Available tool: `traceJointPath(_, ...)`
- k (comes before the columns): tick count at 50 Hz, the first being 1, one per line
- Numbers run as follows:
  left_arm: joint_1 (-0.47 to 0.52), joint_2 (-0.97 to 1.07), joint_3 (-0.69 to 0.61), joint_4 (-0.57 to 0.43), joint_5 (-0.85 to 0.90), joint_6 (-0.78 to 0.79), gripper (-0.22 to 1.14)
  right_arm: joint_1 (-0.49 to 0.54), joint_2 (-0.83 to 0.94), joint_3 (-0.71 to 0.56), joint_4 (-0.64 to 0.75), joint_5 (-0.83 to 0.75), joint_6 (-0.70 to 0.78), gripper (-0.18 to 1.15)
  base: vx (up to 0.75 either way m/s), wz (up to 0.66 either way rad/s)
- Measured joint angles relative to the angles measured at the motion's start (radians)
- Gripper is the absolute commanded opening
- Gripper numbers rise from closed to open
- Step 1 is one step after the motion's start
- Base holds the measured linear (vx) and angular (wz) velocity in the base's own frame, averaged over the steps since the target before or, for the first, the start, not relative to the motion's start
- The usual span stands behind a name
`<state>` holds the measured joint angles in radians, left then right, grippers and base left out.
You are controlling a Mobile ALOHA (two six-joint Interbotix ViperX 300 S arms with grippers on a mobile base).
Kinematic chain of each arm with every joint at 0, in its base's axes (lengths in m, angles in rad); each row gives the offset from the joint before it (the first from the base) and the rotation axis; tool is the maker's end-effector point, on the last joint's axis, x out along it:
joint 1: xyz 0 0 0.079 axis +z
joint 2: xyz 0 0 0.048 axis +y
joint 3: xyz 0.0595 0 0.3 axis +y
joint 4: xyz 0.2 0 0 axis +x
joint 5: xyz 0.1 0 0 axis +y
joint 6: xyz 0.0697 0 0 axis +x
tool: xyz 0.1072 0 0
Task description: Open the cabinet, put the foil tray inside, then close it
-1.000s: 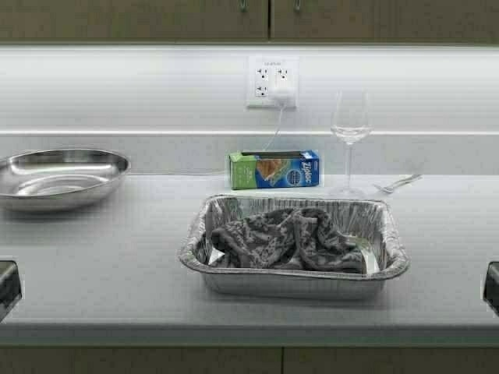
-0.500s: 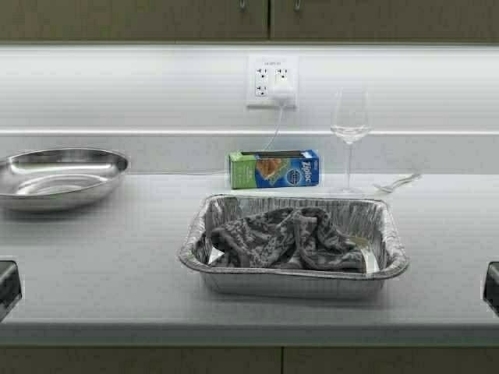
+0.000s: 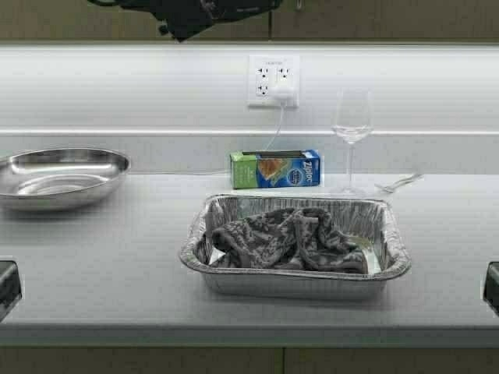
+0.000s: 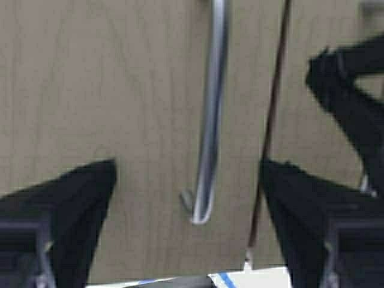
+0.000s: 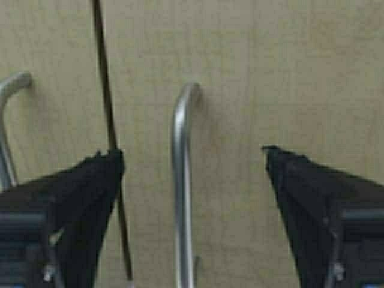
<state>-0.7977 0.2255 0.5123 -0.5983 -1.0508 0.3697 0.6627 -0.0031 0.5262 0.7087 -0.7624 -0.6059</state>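
The foil tray (image 3: 295, 282) sits on the grey counter (image 3: 101, 265), centre front, with a crumpled grey patterned cloth (image 3: 288, 238) in it. The upper cabinet's brown doors (image 3: 390, 19) are shut. A dark arm part (image 3: 195, 12) shows in front of them at the top edge. My left gripper (image 4: 187, 165) is open, close to the left door, its fingers either side of that door's metal handle (image 4: 210, 120). My right gripper (image 5: 192, 151) is open, its fingers either side of the right door's handle (image 5: 182, 180). The seam between the doors (image 5: 108, 120) shows beside it.
A round steel bowl (image 3: 58, 175) stands at the left. A Ziploc box (image 3: 274, 169), a wine glass (image 3: 351, 128) and a fork (image 3: 398, 184) stand behind the tray. A plug sits in the wall outlet (image 3: 273, 80). Lower cabinet doors (image 3: 156, 360) run under the counter.
A dark arm part has come into the top of the high view in front of the upper cabinet doors. The tray and the other counter things have stayed put.
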Motion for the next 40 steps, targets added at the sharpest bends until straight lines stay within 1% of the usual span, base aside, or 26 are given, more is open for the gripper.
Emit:
traceJointPath(6, -0.005, 0.025, -0.018, -0.008, -0.006, 0.003, 0.97, 0.006, 0.018, -0.012, 0.002, -0.005, -0.002, 0.96, 0.00, 0.00)
traceJointPath(8, -0.005, 0.028, -0.020, -0.009, -0.008, 0.003, 0.92, 0.008, 0.023, -0.017, 0.005, -0.006, 0.000, 0.90, 0.00, 0.00)
traceJointPath(10, -0.003, 0.029, -0.023, -0.011, -0.005, 0.003, 0.83, 0.008, 0.026, -0.020, 0.008, -0.008, 0.000, 0.79, 0.00, 0.00)
traceJointPath(11, -0.003, 0.029, -0.025, -0.012, -0.002, 0.003, 0.77, 0.006, 0.028, -0.021, 0.009, -0.009, 0.000, 0.68, -0.01, 0.00)
traceJointPath(13, 0.000, 0.029, -0.029, -0.020, 0.015, 0.002, 0.61, 0.000, 0.029, -0.023, 0.018, -0.011, 0.000, 0.49, -0.01, 0.00)
traceJointPath(15, 0.005, 0.028, -0.034, -0.034, 0.043, 0.002, 0.40, 0.000, 0.029, -0.023, 0.031, -0.011, 0.000, 0.28, -0.01, 0.00)
traceJointPath(17, 0.006, 0.023, -0.037, -0.057, 0.078, 0.002, 0.17, 0.000, 0.029, -0.028, 0.043, -0.008, 0.003, 0.08, -0.01, -0.01)
traceJointPath(19, 0.006, 0.018, -0.048, -0.077, 0.117, 0.002, -0.02, 0.003, 0.032, -0.032, 0.051, -0.002, 0.006, -0.06, -0.01, 0.00)
traceJointPath(20, 0.003, 0.015, -0.054, -0.086, 0.133, 0.002, -0.10, 0.009, 0.031, -0.032, 0.055, 0.003, 0.006, -0.09, -0.01, 0.01)
traceJointPath(21, 0.000, 0.015, -0.057, -0.092, 0.147, 0.006, -0.14, 0.011, 0.031, -0.032, 0.058, 0.005, 0.002, -0.09, -0.01, 0.02)
traceJointPath(23, 0.000, 0.011, -0.060, -0.100, 0.166, 0.014, -0.12, 0.008, 0.031, -0.032, 0.061, 0.012, 0.000, -0.03, -0.01, 0.02)
traceJointPath(26, 0.002, 0.006, -0.060, -0.095, 0.178, 0.017, -0.01, 0.008, 0.023, -0.029, 0.066, 0.025, -0.002, 0.09, -0.01, 0.00)
traceJointPath(28, 0.002, -0.002, -0.054, -0.086, 0.183, 0.017, 0.06, 0.008, 0.015, -0.023, 0.067, 0.031, -0.002, 0.13, 0.00, 0.00)
traceJointPath(30, 0.005, -0.014, -0.041, -0.074, 0.190, 0.017, 0.09, 0.009, 0.000, -0.009, 0.069, 0.040, -0.002, 0.12, 0.00, 0.00)
traceJointPath(34, 0.006, -0.048, -0.006, -0.061, 0.201, 0.018, 0.05, 0.015, -0.046, 0.029, 0.069, 0.061, -0.003, 0.08, 0.00, 0.00)
traceJointPath(40, -0.003, -0.147, 0.100, -0.057, 0.213, 0.017, 0.04, 0.029, -0.138, 0.104, 0.067, 0.118, -0.011, 0.07, 0.01, -0.01)
